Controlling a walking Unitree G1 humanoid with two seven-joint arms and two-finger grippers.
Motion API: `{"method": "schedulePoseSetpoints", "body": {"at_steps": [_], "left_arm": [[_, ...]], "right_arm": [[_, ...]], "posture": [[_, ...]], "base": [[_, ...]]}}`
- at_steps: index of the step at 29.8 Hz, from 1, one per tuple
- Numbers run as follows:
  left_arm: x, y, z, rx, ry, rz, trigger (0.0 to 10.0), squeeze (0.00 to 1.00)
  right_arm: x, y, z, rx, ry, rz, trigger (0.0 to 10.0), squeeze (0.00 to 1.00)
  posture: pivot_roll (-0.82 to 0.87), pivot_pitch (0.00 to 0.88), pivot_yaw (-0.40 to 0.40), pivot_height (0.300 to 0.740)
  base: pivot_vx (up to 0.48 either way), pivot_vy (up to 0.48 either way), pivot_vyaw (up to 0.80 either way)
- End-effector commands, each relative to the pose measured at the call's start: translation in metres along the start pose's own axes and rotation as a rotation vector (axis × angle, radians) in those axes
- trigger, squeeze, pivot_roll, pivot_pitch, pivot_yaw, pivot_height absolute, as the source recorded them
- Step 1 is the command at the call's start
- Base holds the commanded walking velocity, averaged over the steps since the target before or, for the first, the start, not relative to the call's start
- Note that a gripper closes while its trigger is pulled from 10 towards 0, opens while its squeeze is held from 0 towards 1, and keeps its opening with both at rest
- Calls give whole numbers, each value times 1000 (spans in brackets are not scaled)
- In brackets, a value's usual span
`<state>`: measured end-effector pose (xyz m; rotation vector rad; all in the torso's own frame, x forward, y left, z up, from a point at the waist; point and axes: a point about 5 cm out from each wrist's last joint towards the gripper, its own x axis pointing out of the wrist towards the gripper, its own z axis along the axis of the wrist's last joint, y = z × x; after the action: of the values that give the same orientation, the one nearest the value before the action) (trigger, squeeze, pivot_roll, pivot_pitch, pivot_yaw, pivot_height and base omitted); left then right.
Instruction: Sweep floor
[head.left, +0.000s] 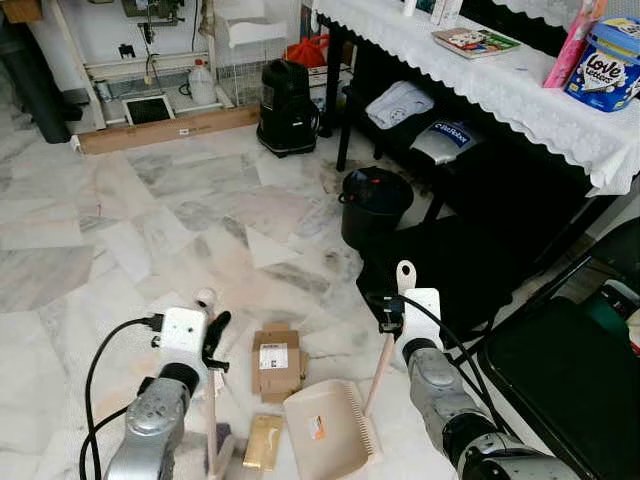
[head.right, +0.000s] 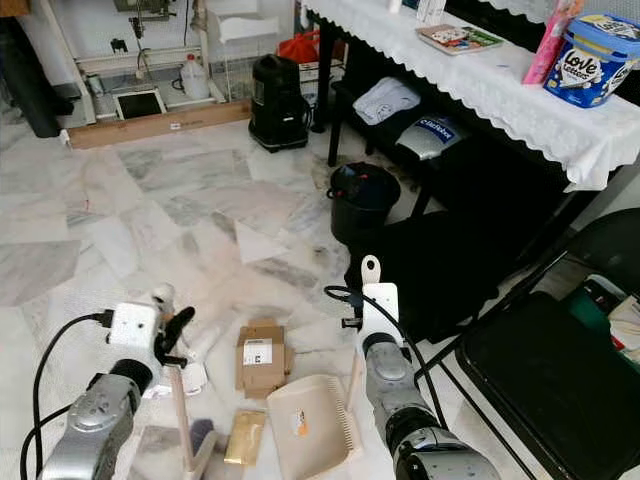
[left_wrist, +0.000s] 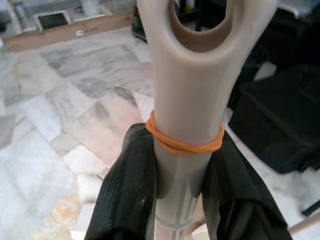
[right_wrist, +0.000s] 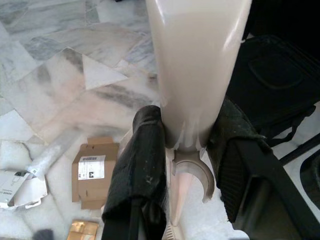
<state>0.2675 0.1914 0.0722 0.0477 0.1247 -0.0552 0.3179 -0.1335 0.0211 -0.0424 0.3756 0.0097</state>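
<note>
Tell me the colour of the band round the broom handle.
Orange: the rubber band on the broom handle, best in the left wrist view.

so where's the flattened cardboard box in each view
Left eye view: cardboard box on the floor between the two arms, just beyond the dustpan.
Right eye view: same spot.
Left wrist view: not in it.
Right wrist view: beside the gripper's finger.
Shared landmark: its white label.
</note>
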Motion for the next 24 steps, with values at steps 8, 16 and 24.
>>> {"method": "schedulePoseSetpoints", "body": {"at_steps": [8,16,24], "left_arm": [[6,0,0,-286,4,22,10000,0],[17,3,20,-350,-61,12,10000,0],[18,6,38,-302,-148,22,10000,0]], "right_arm": [[-6,-2,-21,-9,94,10,10000,0],[-6,-2,-23,-7,103,16,10000,0],[-6,0,-21,1,100,16,10000,0]], "posture": [[93,77,-95,740],[103,65,-93,740],[107,48,-86,740]], "base": [[0,0,0],[0,0,0],[0,0,0]]}}
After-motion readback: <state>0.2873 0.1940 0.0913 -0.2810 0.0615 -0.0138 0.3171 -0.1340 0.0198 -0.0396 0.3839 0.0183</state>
